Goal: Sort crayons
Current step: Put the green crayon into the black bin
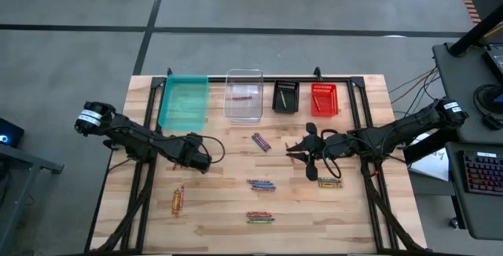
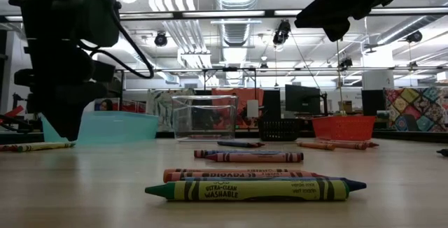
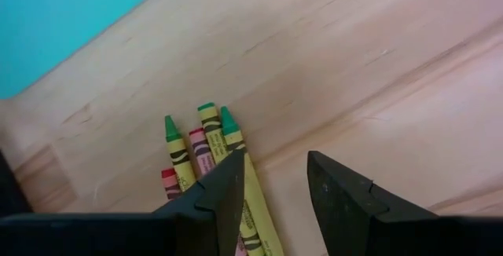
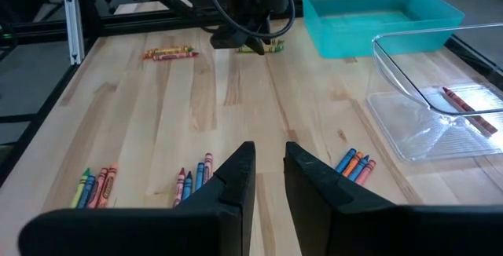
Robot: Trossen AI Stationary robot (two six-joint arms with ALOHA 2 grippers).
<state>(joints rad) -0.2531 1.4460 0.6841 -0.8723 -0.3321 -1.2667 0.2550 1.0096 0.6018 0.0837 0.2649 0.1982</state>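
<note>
Under left gripper (image 3: 275, 201), fingers apart: green, yellow, red crayons (image 3: 206, 150), hidden in high view.

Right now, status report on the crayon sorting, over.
Left gripper open above crayons near teal bin. Right gripper nearly closed, empty, mid-table. Nothing in the way.

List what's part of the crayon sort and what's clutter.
Job: small wax crayons scattered on the wooden table; teal plastic bin, clear plastic bin, black mesh basket, red mesh basket; left gripper near the teal bin, right gripper mid-table.
Lying about: black keyboard and white papers right of the table.
</note>
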